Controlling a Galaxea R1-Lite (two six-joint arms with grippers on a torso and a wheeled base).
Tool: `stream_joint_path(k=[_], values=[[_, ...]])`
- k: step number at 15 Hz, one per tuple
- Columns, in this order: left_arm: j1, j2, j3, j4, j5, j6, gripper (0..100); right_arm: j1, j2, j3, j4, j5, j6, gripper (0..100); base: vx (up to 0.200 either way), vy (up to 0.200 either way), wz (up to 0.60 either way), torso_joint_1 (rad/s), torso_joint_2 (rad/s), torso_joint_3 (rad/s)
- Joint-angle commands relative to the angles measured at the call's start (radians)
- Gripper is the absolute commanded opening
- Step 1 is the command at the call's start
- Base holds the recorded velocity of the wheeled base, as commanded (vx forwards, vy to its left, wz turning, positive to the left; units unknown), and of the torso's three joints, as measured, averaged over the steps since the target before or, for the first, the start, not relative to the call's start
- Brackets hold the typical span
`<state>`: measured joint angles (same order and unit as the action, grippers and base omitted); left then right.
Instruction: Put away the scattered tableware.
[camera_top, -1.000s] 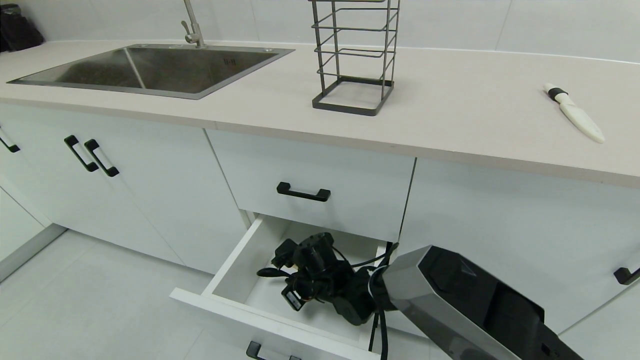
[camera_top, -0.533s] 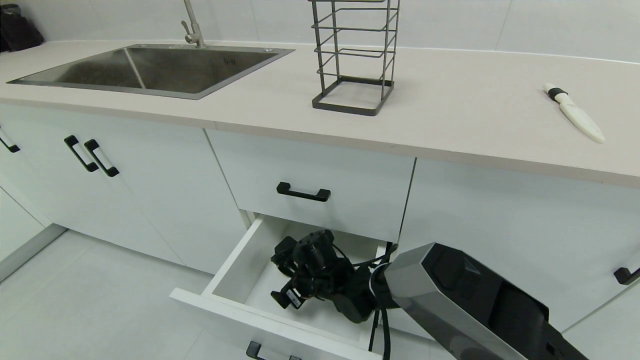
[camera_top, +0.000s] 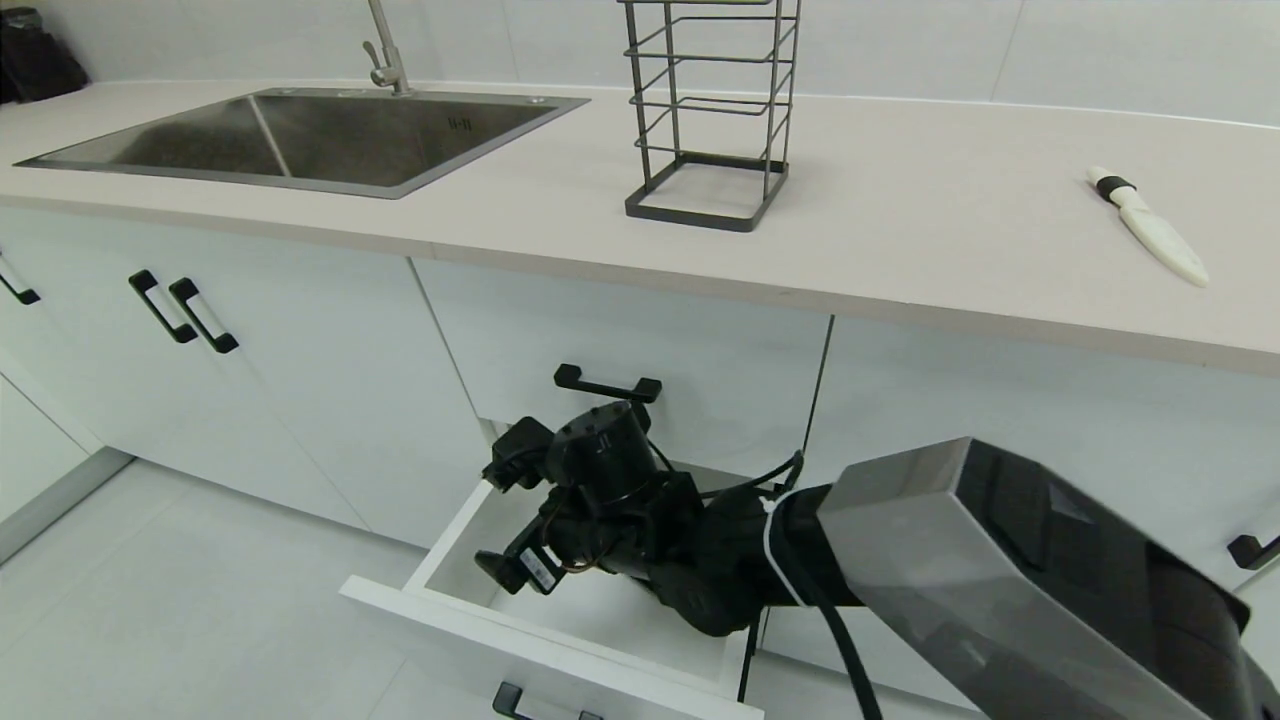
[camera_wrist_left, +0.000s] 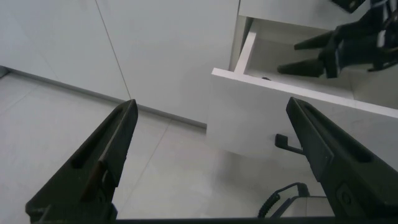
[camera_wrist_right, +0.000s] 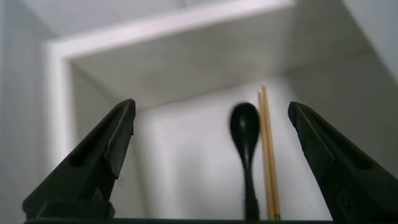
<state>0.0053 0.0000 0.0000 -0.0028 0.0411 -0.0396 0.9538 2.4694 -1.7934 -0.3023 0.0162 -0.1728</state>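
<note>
Head view puts the desk (camera_top: 900, 200) across the top. A white knife (camera_top: 1148, 226) with a black band near one end lies alone toward its right side, well apart from the wire rack (camera_top: 708, 120). The rack's top is cut off by the frame, and so is the tap (camera_top: 385, 50) behind the sink (camera_top: 300, 135) on the left. Below the desk the lower drawer (camera_top: 545, 640) stands pulled out. My right arm reaches in over it, and its dark bulk covers much of the drawer's inside. The drawer's handle (camera_top: 520, 700) is half lost at the bottom edge. From this angle I cannot sort the fingers out from the cables and mounts around them.

Right wrist view settles that. I see the right tool (camera_wrist_right: 210, 109) released, its fingers spread wide with nothing between them. Beyond them, on the drawer's white bottom, lie a black spoon (camera_wrist_right: 245, 134) and a pair of chopsticks (camera_wrist_right: 267, 155), side by side and just beside each other. Their near ends run off the frame edge, and I cannot tell whether the two touch.

Left wrist view shows the left tool (camera_wrist_left: 211, 106) released and empty too, hanging low over the floor tiles (camera_wrist_left: 93, 155) beside the drawer's front. Farther off, the right tool's two pointed fingers stand apart above the drawer's opening.
</note>
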Motion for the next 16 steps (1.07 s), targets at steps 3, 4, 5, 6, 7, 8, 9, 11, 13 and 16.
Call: stream_joint_path(k=[3, 4, 5, 6, 7, 8, 9, 11, 13, 16], values=[[0.001, 0.002, 0.0, 0.0, 0.0, 0.0, 100, 0.046, -0.279, 0.229, -0.009, 0.007, -0.002, 100, 0.0, 0.0, 0.0, 0.0, 0.0, 0.0], [0.001, 0.002, 0.0, 0.0, 0.0, 0.0, 100, 0.046, -0.329, 0.273, -0.011, 0.007, -0.002, 100, 0.0, 0.0, 0.0, 0.0, 0.0, 0.0], [0.001, 0.002, 0.0, 0.0, 0.0, 0.0, 100, 0.049, -0.386, 0.333, -0.015, 0.007, -0.004, 100, 0.0, 0.0, 0.0, 0.0, 0.0, 0.0], [0.001, 0.002, 0.0, 0.0, 0.0, 0.0, 100, 0.049, -0.438, 0.397, -0.02, 0.008, -0.002, 100, 0.0, 0.0, 0.0, 0.0, 0.0, 0.0], [0.001, 0.002, 0.0, 0.0, 0.0, 0.0, 100, 0.049, -0.475, 0.45, -0.021, 0.008, -0.002, 100, 0.0, 0.0, 0.0, 0.0, 0.0, 0.0], [0.001, 0.002, 0.0, 0.0, 0.0, 0.0, 100, 0.049, -0.546, 0.549, -0.041, 0.008, -0.002, 100, 0.0, 0.0, 0.0, 0.0, 0.0, 0.0], [0.001, 0.002, 0.0, 0.0, 0.0, 0.0, 100, 0.051, -0.581, 0.606, -0.072, 0.008, -0.002, 100, 0.0, 0.0, 0.0, 0.0, 0.0, 0.0], [0.001, 0.002, 0.0, 0.0, 0.0, 0.0, 100, 0.052, -0.673, 0.758, -0.161, 0.008, -0.002, 100, 0.0, 0.0, 0.0, 0.0, 0.0, 0.0], [0.001, 0.002, 0.0, 0.0, 0.0, 0.0, 100, 0.052, -0.734, 0.887, -0.259, 0.007, -0.001, 100, 0.0, 0.0, 0.0, 0.0, 0.0, 0.0], [0.001, 0.002, 0.0, 0.0, 0.0, 0.0, 100, 0.049, -0.886, 1.206, -0.503, 0.021, 0.004, 100, 0.0, 0.0, 0.0, 0.0, 0.0, 0.0]])
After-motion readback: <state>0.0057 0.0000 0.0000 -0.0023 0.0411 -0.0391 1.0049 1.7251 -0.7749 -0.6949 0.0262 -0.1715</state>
